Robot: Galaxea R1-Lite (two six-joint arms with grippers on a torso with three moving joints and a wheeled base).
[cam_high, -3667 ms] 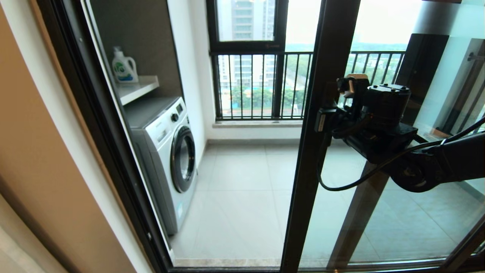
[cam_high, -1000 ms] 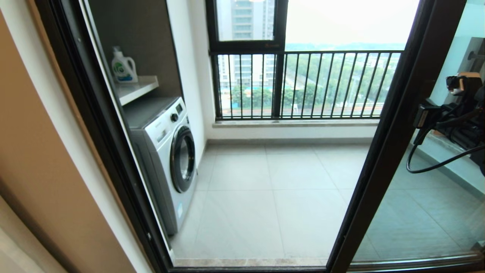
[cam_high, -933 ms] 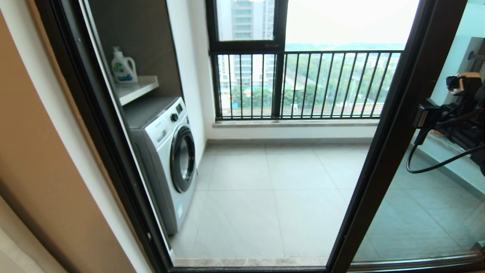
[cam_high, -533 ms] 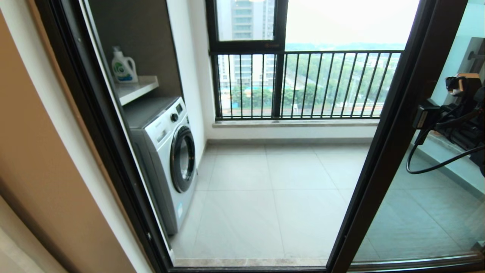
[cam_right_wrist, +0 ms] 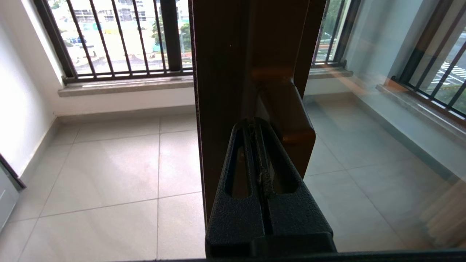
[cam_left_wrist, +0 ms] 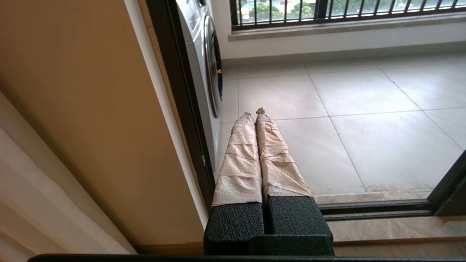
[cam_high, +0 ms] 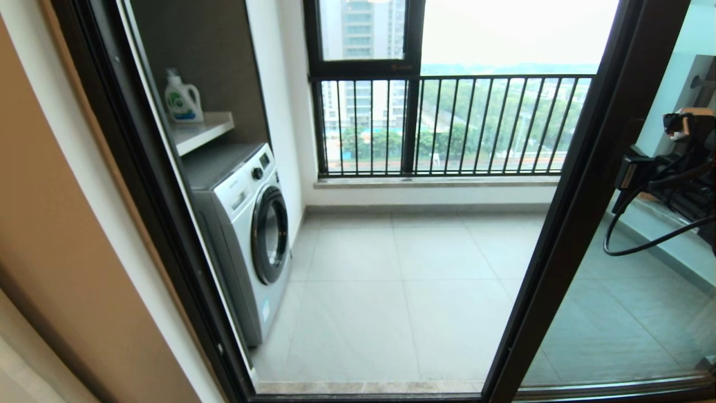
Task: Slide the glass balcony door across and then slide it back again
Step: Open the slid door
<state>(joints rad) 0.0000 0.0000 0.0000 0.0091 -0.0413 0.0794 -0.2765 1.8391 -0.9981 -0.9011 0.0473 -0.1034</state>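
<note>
The glass balcony door, clear glass in a dark brown frame, stands slid over to the right, and the doorway to its left is open. In the right wrist view its upright stile and bar handle fill the middle. My right gripper is shut, its tips tucked against the stile beside the handle, with nothing between the fingers. In the head view the right gripper sits at the frame's right side. My left gripper, with tape-wrapped fingers, hangs shut low by the left wall.
A white washing machine stands inside the balcony on the left, with a detergent bottle on a shelf above it. A black-framed window with railing bars closes the far side. The dark door jamb and floor track edge the opening.
Since 3.7 s ago the door has slid far to the right with my right gripper at its frame. Over the last second the door is still and the gripper shifted slightly down and right.
</note>
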